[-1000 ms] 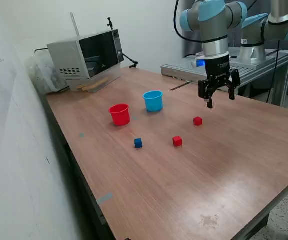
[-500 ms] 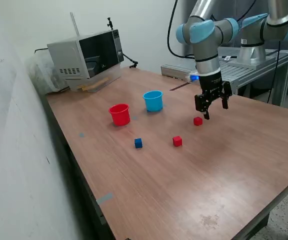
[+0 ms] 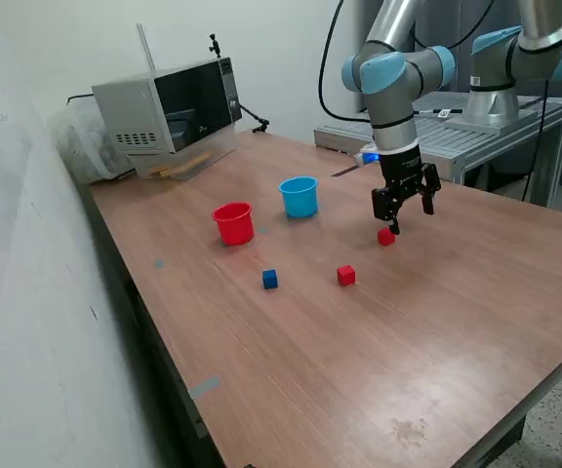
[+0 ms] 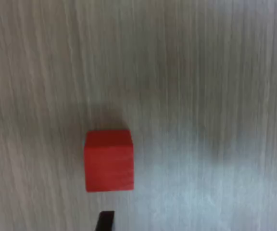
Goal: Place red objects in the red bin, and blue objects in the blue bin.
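Two red cubes lie on the wooden table: one (image 3: pixel 386 236) just below my gripper (image 3: pixel 408 216), the other (image 3: pixel 345 276) nearer the front. In the wrist view the farther red cube (image 4: pixel 108 160) sits on the wood beside one fingertip (image 4: pixel 105 221), off the midline of the open gripper (image 4: pixel 196 225), with nothing between the fingers. A dark-blue cube (image 3: pixel 269 280) lies toward the exterior view's left. The red bin (image 3: pixel 233 223) and the blue bin (image 3: pixel 300 196) stand upright side by side further back.
A microwave (image 3: pixel 169 112) stands at the table's back corner on the exterior view's left. A second arm (image 3: pixel 535 49) is mounted on a metal bench (image 3: pixel 457 132) behind the table. A wall runs along the exterior view's left.
My gripper has come down and moved toward the exterior view's left, from well above the table to just over the farther red cube. The cubes and cups have not moved.
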Motion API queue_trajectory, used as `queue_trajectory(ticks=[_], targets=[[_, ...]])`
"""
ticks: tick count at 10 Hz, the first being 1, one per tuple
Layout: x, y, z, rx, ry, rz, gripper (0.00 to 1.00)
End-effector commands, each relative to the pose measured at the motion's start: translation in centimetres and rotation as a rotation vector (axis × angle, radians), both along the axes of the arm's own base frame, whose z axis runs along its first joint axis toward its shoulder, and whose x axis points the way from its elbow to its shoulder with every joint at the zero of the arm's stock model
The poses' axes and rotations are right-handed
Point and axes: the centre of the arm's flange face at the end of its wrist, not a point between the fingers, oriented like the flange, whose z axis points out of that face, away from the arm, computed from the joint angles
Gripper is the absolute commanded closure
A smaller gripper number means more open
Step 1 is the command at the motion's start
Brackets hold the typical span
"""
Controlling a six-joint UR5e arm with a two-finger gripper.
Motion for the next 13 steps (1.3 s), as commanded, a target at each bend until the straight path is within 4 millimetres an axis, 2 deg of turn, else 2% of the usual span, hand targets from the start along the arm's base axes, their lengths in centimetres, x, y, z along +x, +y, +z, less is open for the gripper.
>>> queue_trajectory(ticks=[1,3,5,6,8,13], targets=[[-0.2,-0.3,0.3,-0.003,0.027,0.007,0.0],[-1.3,-0.4,1.2,-0.006,0.062,0.001,0.0],[-3.0,0.4,2.1,-0.011,0.091,-0.014,0.0],[-3.4,0.6,1.9,-0.011,0.093,-0.017,0.0],[-3.7,1.6,0.3,-0.006,0.068,-0.031,0.0],[-3.8,2.4,-0.5,0.001,0.056,-0.042,0.0]])
